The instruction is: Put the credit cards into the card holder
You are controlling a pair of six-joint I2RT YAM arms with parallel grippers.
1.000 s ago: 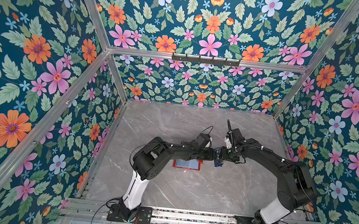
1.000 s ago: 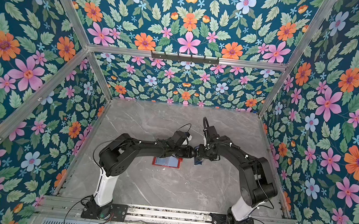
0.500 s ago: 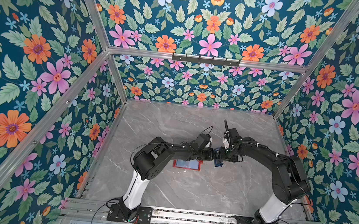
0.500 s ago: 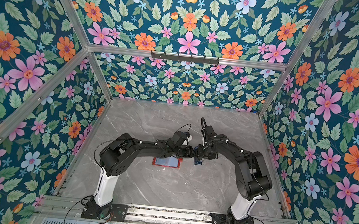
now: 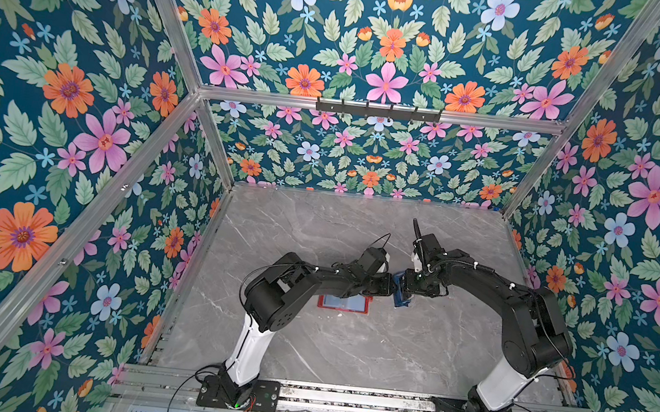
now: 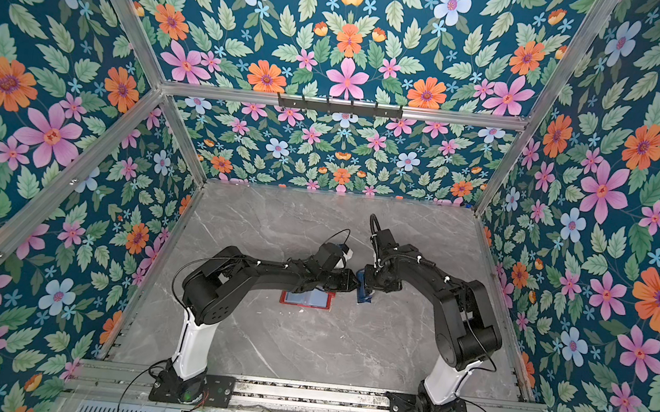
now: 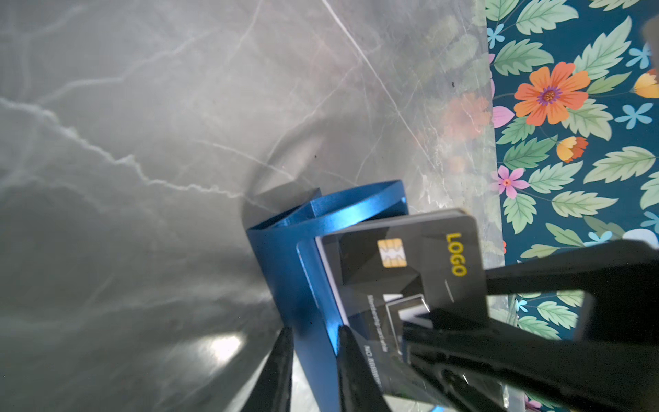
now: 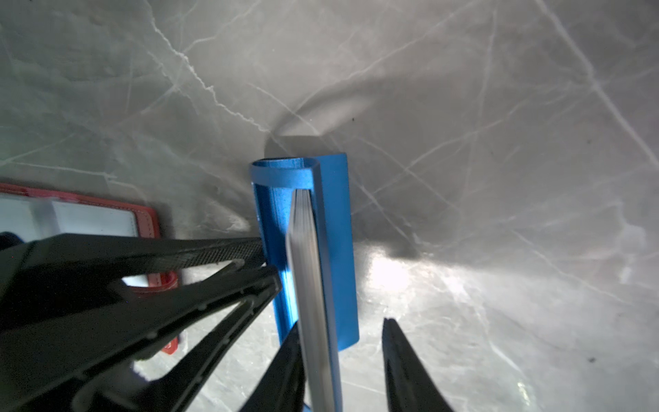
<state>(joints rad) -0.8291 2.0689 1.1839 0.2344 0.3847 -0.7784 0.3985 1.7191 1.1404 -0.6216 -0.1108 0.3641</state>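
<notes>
While left pincer (image 7: 313, 331) pinches one blue tray (image 7: 280, 257) wall, right pincer (image 8: 341, 323) stands spread around the credit cards (image 7: 428, 249).

Black arms (image 5: 312, 280), white lower links (image 5: 248, 349), thin cables.

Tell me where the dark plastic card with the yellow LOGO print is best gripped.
I'd pinch the dark LOGO card across its two flat faces at the end sticking out of the blue metal tray, coming in from the tray's open side. That end is bare; the tray's walls wrap only the inserted end, and other cards sit behind it.
</notes>
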